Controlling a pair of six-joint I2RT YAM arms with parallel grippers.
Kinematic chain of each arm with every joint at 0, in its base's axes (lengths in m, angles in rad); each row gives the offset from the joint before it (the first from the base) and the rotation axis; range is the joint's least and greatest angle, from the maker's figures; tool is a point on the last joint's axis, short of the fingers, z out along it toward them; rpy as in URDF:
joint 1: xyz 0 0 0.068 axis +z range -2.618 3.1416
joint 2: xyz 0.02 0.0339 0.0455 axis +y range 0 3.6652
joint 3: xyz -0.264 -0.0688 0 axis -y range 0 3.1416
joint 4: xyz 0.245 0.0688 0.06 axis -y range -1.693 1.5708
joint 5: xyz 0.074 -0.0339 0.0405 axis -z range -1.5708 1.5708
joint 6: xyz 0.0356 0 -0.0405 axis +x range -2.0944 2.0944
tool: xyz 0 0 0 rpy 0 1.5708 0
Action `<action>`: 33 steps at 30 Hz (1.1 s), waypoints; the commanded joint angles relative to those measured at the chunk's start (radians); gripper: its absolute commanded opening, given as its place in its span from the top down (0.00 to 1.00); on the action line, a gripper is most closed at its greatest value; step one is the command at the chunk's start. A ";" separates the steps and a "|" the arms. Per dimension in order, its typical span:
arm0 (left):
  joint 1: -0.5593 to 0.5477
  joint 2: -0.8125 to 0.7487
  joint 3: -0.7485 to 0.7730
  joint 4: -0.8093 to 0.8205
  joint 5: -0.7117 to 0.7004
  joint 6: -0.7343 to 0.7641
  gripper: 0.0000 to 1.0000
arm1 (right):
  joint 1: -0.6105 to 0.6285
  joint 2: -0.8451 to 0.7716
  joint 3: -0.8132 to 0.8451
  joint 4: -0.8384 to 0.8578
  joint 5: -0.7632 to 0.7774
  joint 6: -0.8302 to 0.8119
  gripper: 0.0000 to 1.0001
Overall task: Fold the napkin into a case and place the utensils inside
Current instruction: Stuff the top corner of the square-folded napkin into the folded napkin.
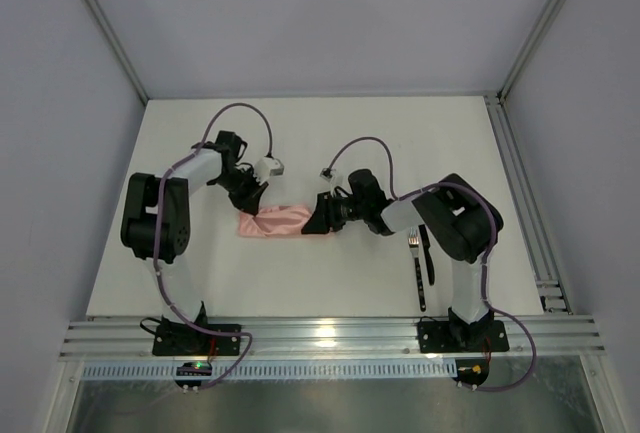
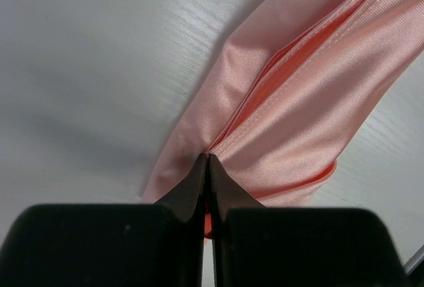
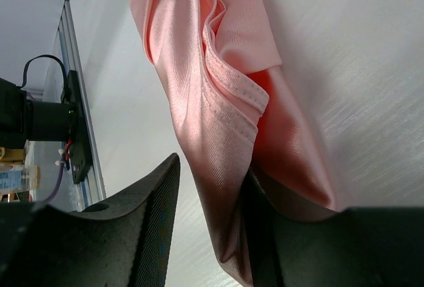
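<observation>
The napkin (image 1: 280, 221) lies as a narrow, layered salmon band stretched between the two grippers; it looks thin, soft, light and slightly slick, so I judge it will sag and slide open unless held by its stitched hems, through all the layers at the ends. The left gripper (image 1: 252, 205) is pinched tight on one end of the napkin (image 2: 298, 121), with a fold caught at its tips (image 2: 207, 161); the right gripper (image 3: 213, 174) has its fingers spread either side of the other end, not clamping. The utensils (image 1: 420, 273) lie side by side to the right of the right gripper (image 1: 322, 221) and nearer the front, beside its arm's base and well apart from the napkin. The worktop (image 1: 330, 143) is white, smooth and faintly grained; pale grey walls enclose it.
</observation>
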 commanded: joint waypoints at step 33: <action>-0.070 -0.201 0.034 0.092 0.096 -0.005 0.47 | -0.054 0.040 0.023 -0.169 0.136 0.166 0.96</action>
